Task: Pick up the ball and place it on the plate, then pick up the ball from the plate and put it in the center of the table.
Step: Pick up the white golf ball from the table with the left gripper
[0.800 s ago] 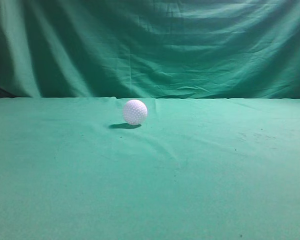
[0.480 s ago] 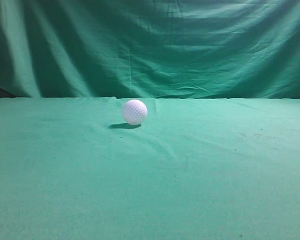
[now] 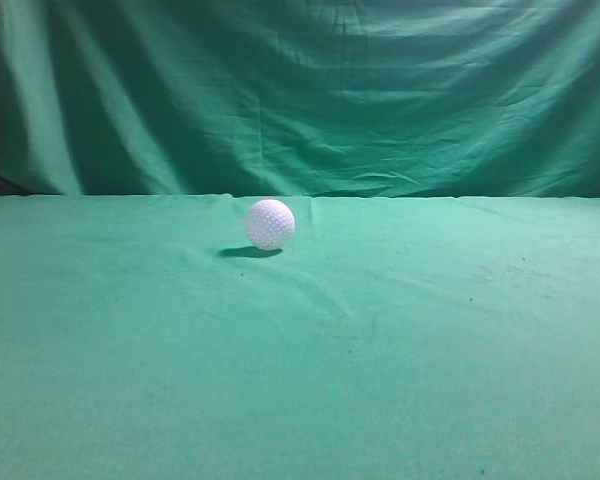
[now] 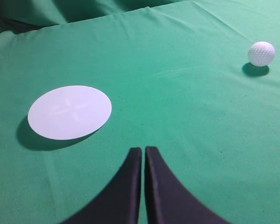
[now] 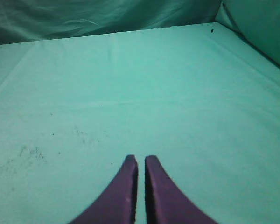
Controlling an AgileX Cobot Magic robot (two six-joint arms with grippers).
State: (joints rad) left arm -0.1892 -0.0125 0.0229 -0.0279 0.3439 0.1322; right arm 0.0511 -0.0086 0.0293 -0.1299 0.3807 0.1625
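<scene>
Sitting on the table (image 3: 400, 380) by itself, the ball (image 3: 270, 223) is resting toward the back of the cloth, close to where the darker draped backdrop (image 3: 310, 90) is coming down behind it. Nothing is touching it. In the left wrist view the ball (image 4: 261, 53) is showing up well apart from the plate (image 4: 69, 112), off on the far side of a bare stretch of cloth, and the plate itself is lying flat with nothing on it.

The left gripper (image 4: 143, 154) is hanging over the cloth nearer the plate than the ball, and its jaws are pressed together with only a sliver between them. Same story with the right gripper (image 5: 141, 161): jaws together, nothing pinched, and neither ball nor plate is appearing in its view, just cloth with some dark specks.

Judging from this, either the job is just starting or it's already wrapped up; can't really say which.

What I'd be worrying about if a pick is coming: a golf ball is round and slick, so a gripper coming down off-centre, or not opening wide enough first, is probably going to nudge it and send it rolling. The wrinkled cloth isn't helping either. And a flat plate isn't going to stop a ball released with any sideways push.
</scene>
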